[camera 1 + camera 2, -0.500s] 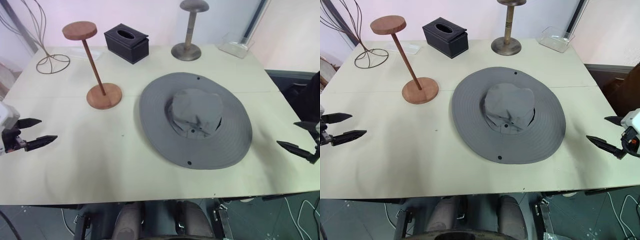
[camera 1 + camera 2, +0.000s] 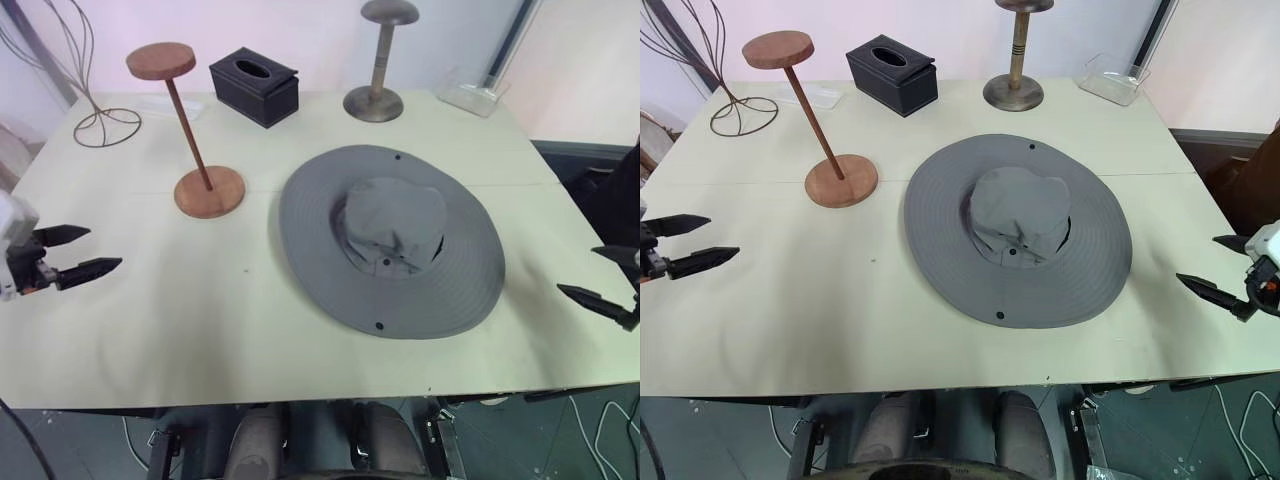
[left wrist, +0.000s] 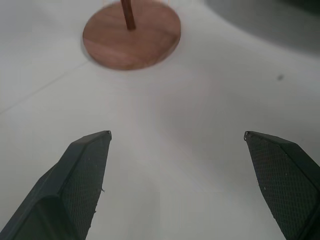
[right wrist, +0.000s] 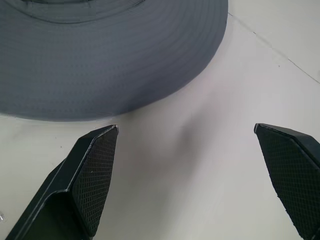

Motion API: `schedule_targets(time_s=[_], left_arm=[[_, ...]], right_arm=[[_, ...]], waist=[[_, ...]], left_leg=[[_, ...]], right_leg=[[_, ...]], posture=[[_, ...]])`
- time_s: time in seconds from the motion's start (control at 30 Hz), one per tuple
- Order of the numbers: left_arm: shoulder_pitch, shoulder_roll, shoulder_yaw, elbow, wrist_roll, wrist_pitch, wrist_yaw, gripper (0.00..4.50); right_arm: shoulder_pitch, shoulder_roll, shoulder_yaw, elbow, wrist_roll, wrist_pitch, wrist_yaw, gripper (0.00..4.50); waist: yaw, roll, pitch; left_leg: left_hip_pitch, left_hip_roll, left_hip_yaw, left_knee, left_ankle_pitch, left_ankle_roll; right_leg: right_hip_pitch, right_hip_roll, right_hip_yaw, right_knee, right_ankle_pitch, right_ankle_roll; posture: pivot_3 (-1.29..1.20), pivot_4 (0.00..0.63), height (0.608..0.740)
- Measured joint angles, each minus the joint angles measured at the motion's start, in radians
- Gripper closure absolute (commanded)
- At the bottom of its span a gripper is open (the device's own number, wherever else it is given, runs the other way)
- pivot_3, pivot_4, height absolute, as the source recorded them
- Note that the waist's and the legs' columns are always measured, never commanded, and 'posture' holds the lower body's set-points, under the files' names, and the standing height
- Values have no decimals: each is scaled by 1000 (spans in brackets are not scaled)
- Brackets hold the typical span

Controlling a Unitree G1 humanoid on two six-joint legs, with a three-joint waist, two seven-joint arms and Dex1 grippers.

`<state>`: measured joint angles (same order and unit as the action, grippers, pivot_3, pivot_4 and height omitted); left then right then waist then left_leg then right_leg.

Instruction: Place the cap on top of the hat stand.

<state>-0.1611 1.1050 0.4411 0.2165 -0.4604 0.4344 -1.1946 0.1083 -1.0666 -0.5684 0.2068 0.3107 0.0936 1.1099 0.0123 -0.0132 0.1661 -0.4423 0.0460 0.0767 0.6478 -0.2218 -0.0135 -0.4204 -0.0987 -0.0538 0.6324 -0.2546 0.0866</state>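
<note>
On the table (image 2: 150, 330) lies the cap (image 2: 391, 240) — soft, light, likely floppy; its brim edges suit pinching. Left gripper (image 2: 82, 252) and right gripper (image 2: 1220, 268) both hover spread, empty.

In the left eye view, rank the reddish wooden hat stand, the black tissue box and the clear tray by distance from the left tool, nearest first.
From the left tool, at the table's left edge:
1. Hat stand, just ahead of the left tool, left of the cap.
2. Tissue box, at the back, left of centre.
3. Clear tray, at the far right back corner.
</note>
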Motion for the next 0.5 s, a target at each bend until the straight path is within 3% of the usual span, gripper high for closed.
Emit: schedule_targets(time_s=[0.2, 0.33, 0.5], left_arm=[[-33, -53, -86, -235, -126, 168, -20, 0], [-92, -57, -177, -366, -219, 268, -72, 0], [-235, -61, -320, -419, -249, 303, -162, 0]], right_arm=[[83, -6, -51, -188, -55, 26, -49, 46], [187, 40, -146, -504, -34, 109, -54, 46], [333, 166, -109, -988, -17, 227, -134, 46]], waist=[[0, 0, 0], [1, -1, 0], [2, 0, -1]], left_leg=[[0, 0, 0, 0, 0, 0], [1, 1, -1, 1, 0, 0], [1, 1, -2, 1, 0, 0]], right_leg=[[0, 1, 0, 1, 2, 4], [1, 3, 0, 1, 2, 4], [2, 3, 0, 1, 1, 3]], posture=[[0, 150, 740], [0, 150, 740], [0, 150, 740]])
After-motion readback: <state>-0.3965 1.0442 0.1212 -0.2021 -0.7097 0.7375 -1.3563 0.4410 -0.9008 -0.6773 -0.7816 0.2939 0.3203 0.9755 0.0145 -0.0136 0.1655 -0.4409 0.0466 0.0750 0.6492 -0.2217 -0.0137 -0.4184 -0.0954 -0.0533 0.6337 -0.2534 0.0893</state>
